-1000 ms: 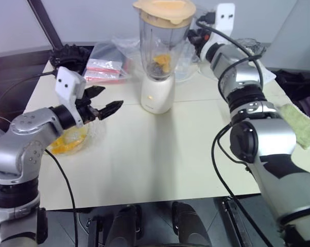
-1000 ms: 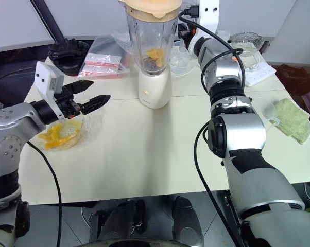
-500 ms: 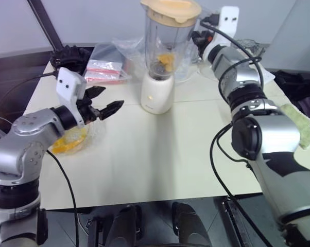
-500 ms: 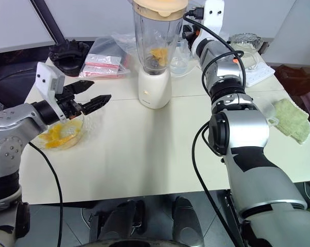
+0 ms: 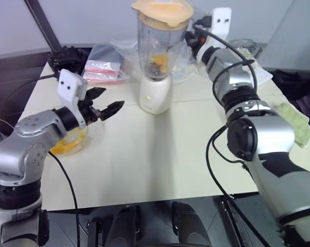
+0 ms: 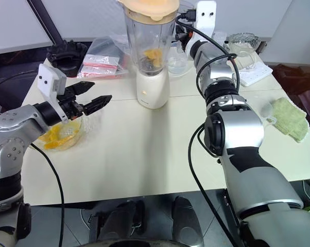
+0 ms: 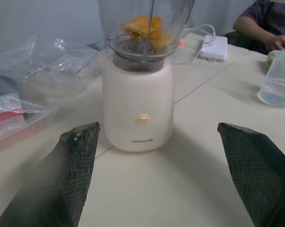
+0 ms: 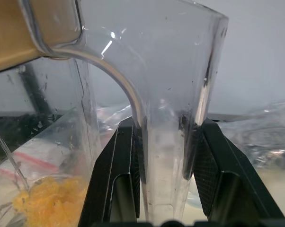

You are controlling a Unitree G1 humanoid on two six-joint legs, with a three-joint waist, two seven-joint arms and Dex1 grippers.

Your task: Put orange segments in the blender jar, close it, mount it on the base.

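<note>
Blender jar (image 5: 158, 43) seated upright on the base (image 5: 155, 95), toward the far side of the table (image 5: 160, 154), capped with a pale orange lid (image 5: 162, 10). Orange segments (image 6: 153, 54) heaped low inside the jar, above the blades. More orange pieces in a glass bowl (image 6: 61, 135), well to the left of the base and nearer the table's front edge.

Right end effector (image 8: 164, 156) clamped on the jar's clear handle, one black finger (image 8: 115, 177) pressed against each side of it; grip plain in the right wrist view, while in the head views the jar and the forearm hide most of that contact behind the jar's right side.

Left end effector (image 5: 102, 105) held above the bowl, left of the base, fingers spread wide and gripping nothing, pointing toward the base. Left wrist view looking straight at the base between the two parted fingertips (image 7: 76, 175), with a small round button (image 7: 142, 119) on the cream front, legible there and barely so from the head.

Also from the left wrist: a clear cup (image 7: 278, 79) right of the base and a person's hand (image 7: 277, 43) beyond it. From the head: plastic bags (image 5: 104, 71) and a black ridged round object (image 5: 69, 55) left of and behind the base, a green cloth (image 6: 289, 118) far to its right.
</note>
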